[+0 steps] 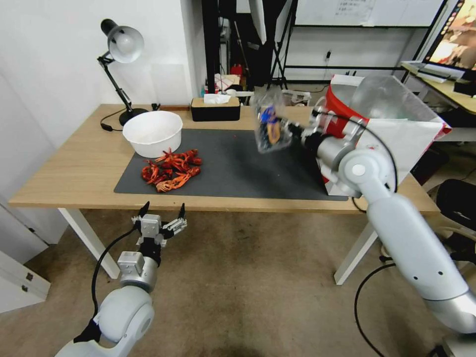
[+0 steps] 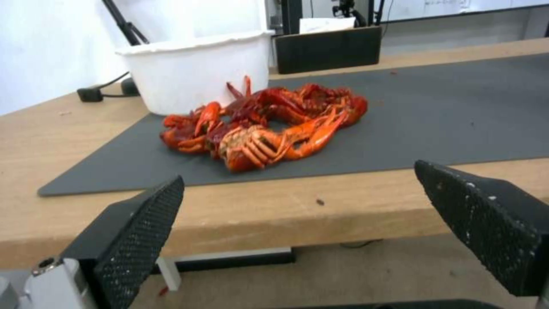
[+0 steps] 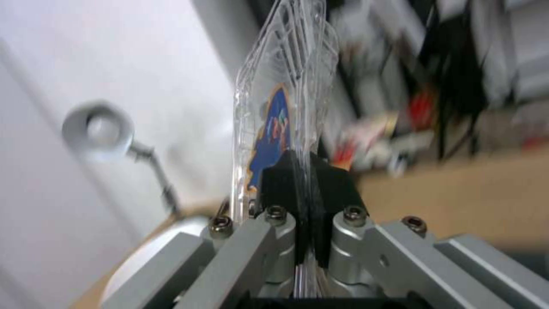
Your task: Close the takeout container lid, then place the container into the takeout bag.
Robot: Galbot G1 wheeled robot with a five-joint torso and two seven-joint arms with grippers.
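Fingers [image 3: 280, 180] of the right gripper [image 1: 296, 133] pinch the container [image 1: 270, 126] beside the bag [image 1: 396, 119], ready for dropping in; left gripper [image 1: 161, 218] hangs spread.

Mat [image 1: 238, 168] on table [image 1: 74, 173], crayfish [image 1: 171, 170] on mat before bowl [image 1: 152, 133], lamp [image 1: 121, 47] behind bowl, tissue box [image 1: 215, 109] behind mat, takeout bag [image 1: 396, 124] at right

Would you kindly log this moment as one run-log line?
right end effector: shut on takeout container, lifted above mat beside takeout bag | left end effector: open, idle below table edge | container not in bag
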